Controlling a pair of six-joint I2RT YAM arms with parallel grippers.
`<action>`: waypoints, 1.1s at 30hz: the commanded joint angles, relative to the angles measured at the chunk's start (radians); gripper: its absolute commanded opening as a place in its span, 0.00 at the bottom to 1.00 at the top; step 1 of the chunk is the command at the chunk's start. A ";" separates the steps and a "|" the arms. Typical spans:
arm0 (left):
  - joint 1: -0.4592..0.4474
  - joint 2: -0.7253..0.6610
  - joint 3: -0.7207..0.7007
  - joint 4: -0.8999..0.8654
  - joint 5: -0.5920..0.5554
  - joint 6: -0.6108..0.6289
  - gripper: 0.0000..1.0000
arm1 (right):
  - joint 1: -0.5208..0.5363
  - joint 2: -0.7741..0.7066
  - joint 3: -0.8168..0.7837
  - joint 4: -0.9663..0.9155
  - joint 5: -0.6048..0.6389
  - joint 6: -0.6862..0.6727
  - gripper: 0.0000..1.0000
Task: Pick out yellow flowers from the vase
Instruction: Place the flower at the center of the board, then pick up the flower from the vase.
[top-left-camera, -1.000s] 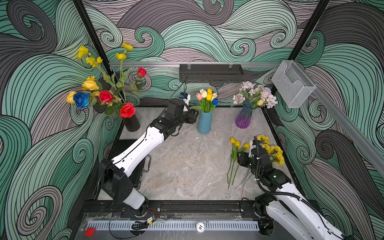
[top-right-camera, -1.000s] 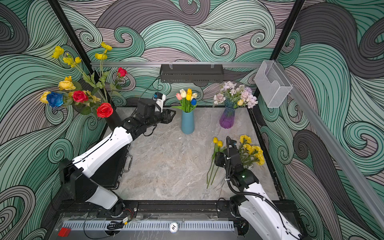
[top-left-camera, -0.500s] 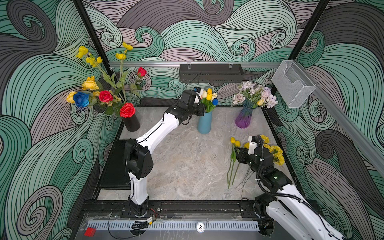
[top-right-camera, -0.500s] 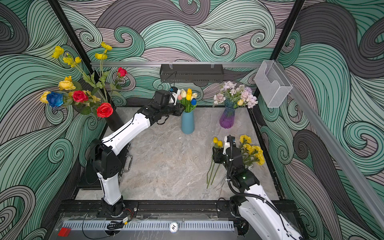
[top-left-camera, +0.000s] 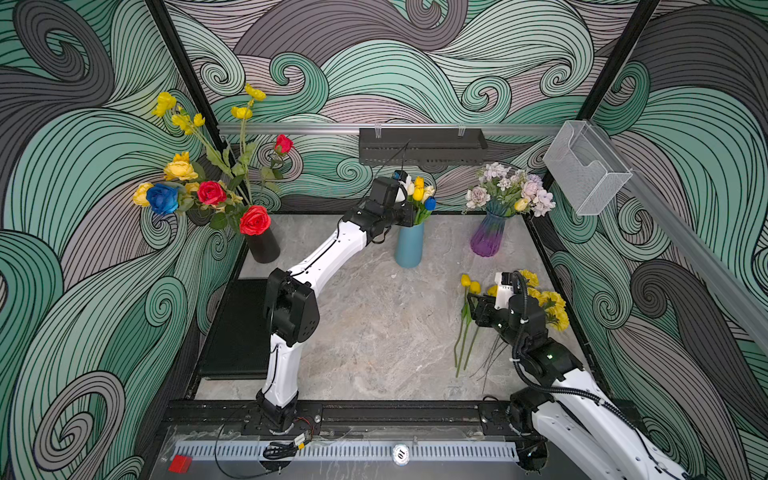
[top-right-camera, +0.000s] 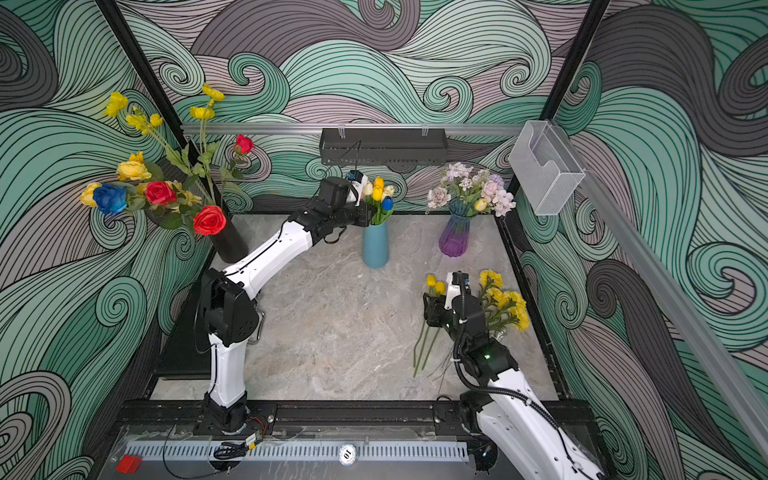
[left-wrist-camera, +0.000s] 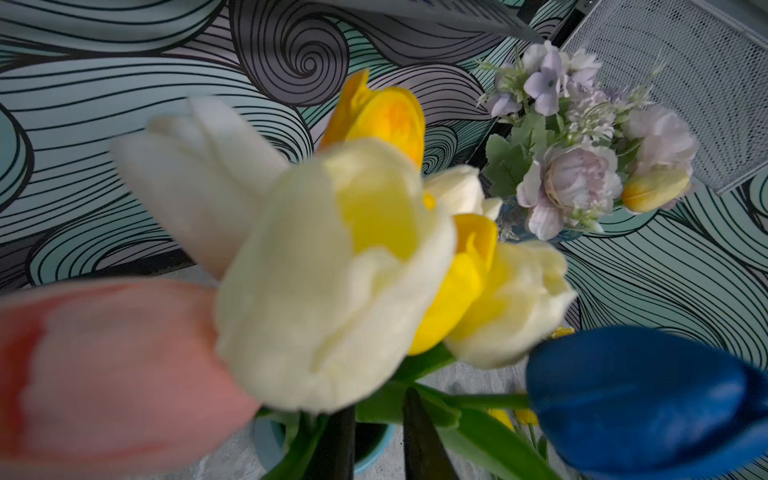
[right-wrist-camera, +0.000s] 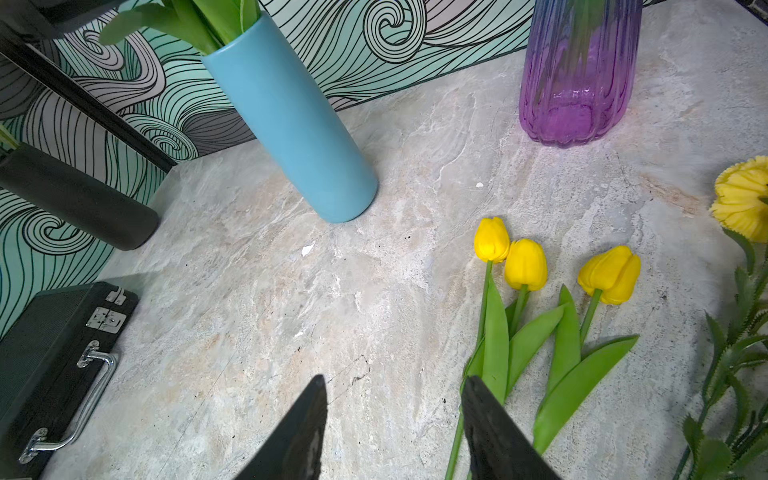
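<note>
Left jaws among tulip stems (left-wrist-camera: 419, 365) at the blue vase (top-left-camera: 409, 249) mouth, grip not discernible; right jaws open, empty, above the counter (top-left-camera: 365, 332) beside three yellow tulips (right-wrist-camera: 525, 264).

Yellow tulips (right-wrist-camera: 525, 264), plain blue vase (right-wrist-camera: 291, 120)

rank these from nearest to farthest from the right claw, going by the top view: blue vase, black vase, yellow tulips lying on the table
From the right claw, in a top view:
1. laid-out yellow tulips, just beside the claw, on the right side.
2. blue vase, at the back, middle.
3. black vase, back left corner, clearly farthest.
</note>
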 joint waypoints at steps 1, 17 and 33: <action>0.003 0.027 0.066 -0.003 -0.023 0.011 0.21 | -0.003 0.004 -0.008 0.029 -0.008 -0.011 0.53; -0.016 0.077 0.135 -0.026 -0.023 0.027 0.16 | -0.005 0.028 -0.009 0.044 -0.013 -0.012 0.54; -0.022 0.125 0.180 -0.010 -0.046 0.040 0.19 | -0.004 0.022 -0.008 0.046 -0.014 -0.009 0.56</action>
